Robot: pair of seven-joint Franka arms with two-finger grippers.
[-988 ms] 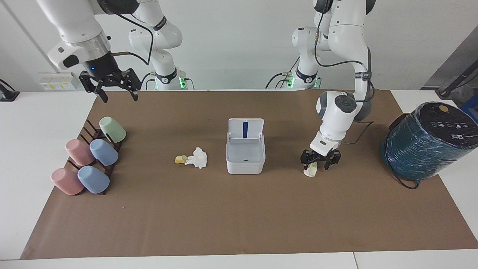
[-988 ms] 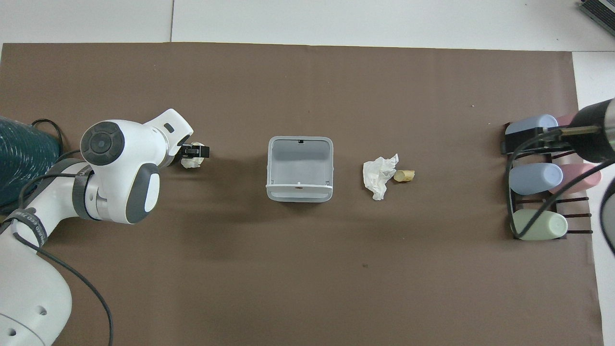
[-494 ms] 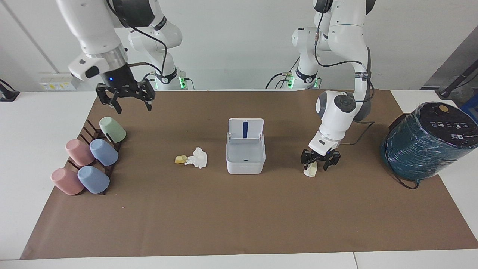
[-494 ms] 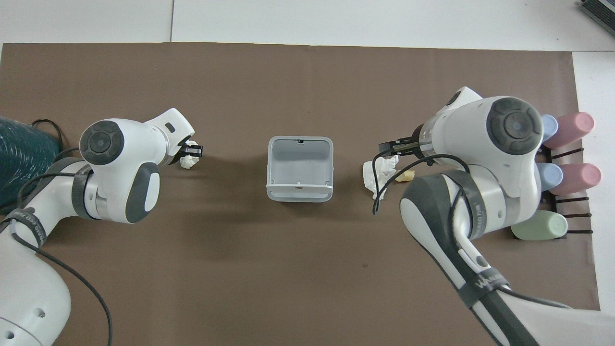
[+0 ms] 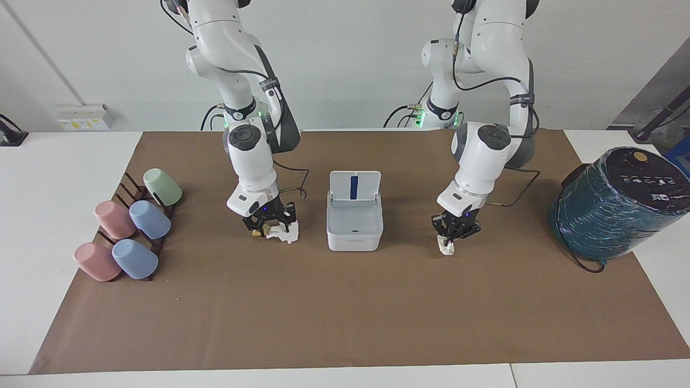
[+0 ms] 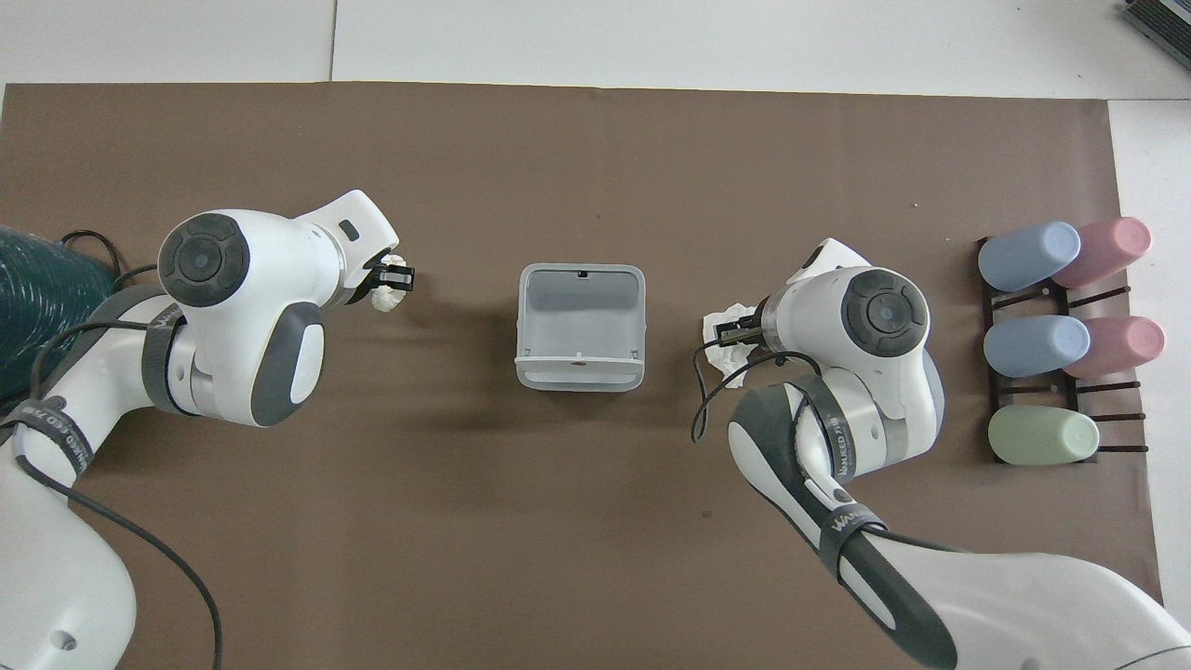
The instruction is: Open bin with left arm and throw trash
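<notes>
The white bin (image 5: pixel 354 233) stands mid-table with its lid (image 5: pixel 354 187) up; it also shows in the overhead view (image 6: pixel 581 372). My left gripper (image 5: pixel 452 238) is shut on the cream-white paper wad (image 5: pixel 446 247), just off the mat beside the bin toward the left arm's end; the overhead view shows that gripper (image 6: pixel 398 277) and the wad (image 6: pixel 382 297) too. My right gripper (image 5: pixel 269 225) is open, low over the white tissue wad (image 5: pixel 285 233) and the yellow-tan scrap (image 5: pixel 254 233). In the overhead view this gripper (image 6: pixel 735 328) covers part of the tissue (image 6: pixel 731 372), and the scrap is hidden.
Several pastel cups (image 5: pixel 129 231) lie on a dark rack at the right arm's end of the table. A big teal wrapped cylinder (image 5: pixel 614 207) stands at the left arm's end. A brown mat (image 5: pixel 345 312) covers the table.
My right arm swung in from above the cup rack and dropped over the tissue and scrap. My left gripper closed on the paper wad and raised it slightly.
</notes>
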